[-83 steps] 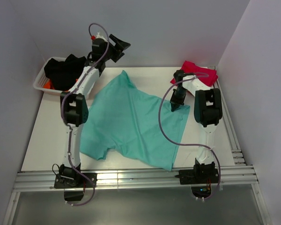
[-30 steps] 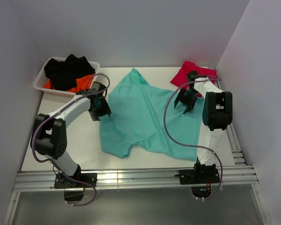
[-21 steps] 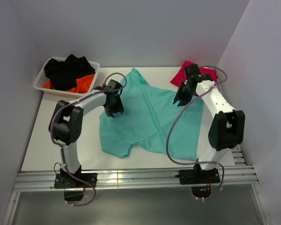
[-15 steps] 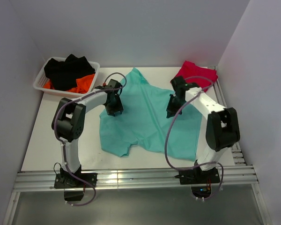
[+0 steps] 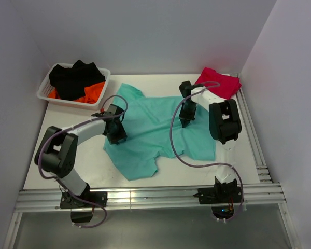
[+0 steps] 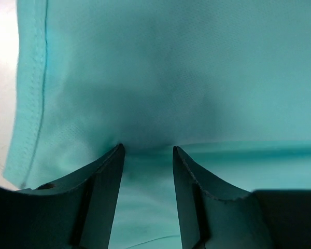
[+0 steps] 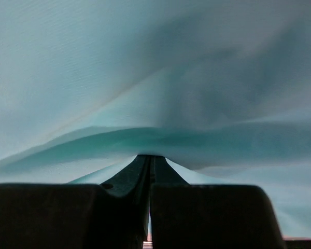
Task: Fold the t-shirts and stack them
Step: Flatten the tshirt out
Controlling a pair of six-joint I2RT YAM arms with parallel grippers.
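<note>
Two grips needed on the teal shirt (image 5: 155,129) lying mid-counter (image 5: 57,150): right pincer (image 5: 185,120) is clenched on a cloth pinch, left pincer (image 5: 116,136) stands parted at a fold, so close it before lifting evenly.

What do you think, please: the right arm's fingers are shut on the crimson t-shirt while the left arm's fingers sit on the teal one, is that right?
Not quite: the right wrist view shows the right fingers shut on the teal t-shirt, not the crimson t-shirt, which lies apart. The left fingers do sit on the teal one.
</note>
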